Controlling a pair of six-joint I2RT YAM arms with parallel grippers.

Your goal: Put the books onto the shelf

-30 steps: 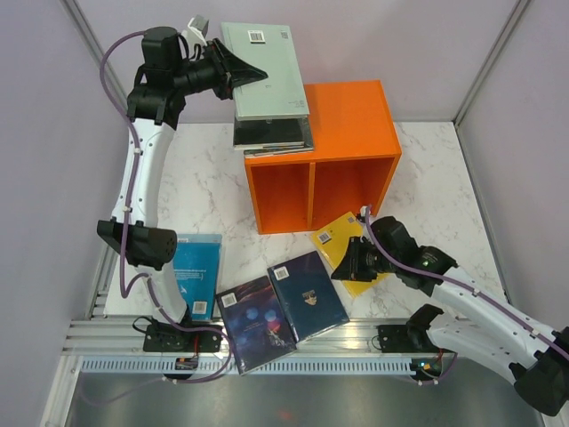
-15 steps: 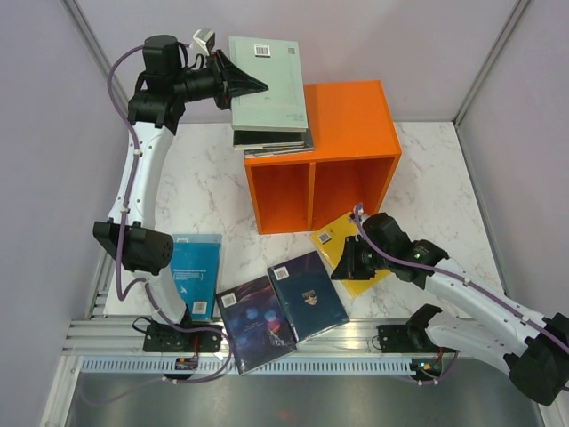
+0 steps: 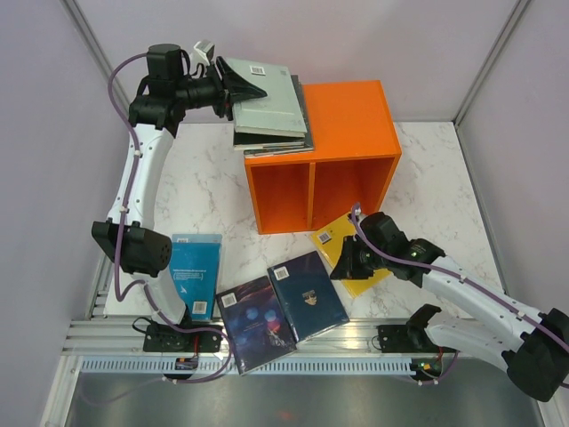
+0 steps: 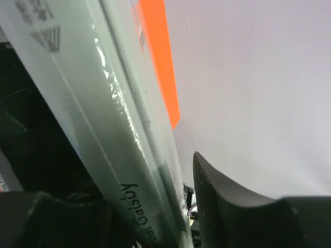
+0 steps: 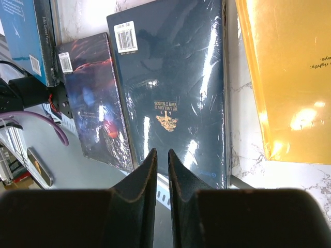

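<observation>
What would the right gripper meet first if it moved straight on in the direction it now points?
Probably the dark navy book: the right gripper has nearly shut, empty jaws aimed at its cover, with nothing seen between. How far off is unclear.

Counting two arms, one orange shelf with two cubbies. Four books flat on the table: one teal, two dark blue, one yellow. On the shelf top, one grey-green book over a small stack, number unclear.
</observation>
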